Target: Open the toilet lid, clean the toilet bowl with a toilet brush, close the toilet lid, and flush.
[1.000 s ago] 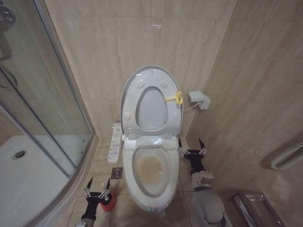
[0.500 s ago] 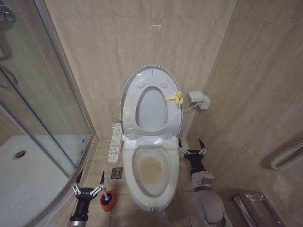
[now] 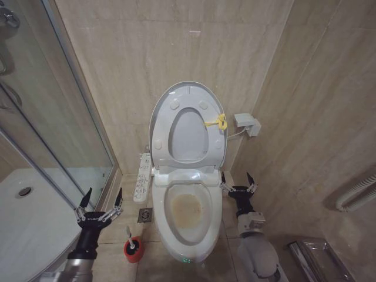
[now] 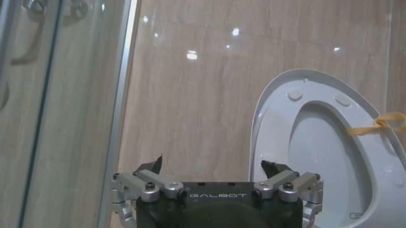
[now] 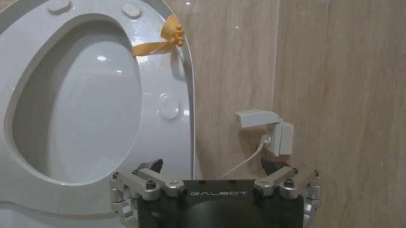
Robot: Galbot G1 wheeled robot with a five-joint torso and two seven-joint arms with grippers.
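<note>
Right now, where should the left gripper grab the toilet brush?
Probably the thin white handle of the toilet brush, from above. It stands nearly upright out of the red holder cup on the floor left of the toilet bowl; the left gripper is open, up-left.

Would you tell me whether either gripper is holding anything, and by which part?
Nothing is held: the left gripper and right gripper are both open and empty.

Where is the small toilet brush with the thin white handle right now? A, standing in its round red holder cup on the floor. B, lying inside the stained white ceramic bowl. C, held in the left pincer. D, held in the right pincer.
A: the small toilet brush with the thin white handle stands in its round red holder cup on the floor, with the open left pincer apart from it.
</note>
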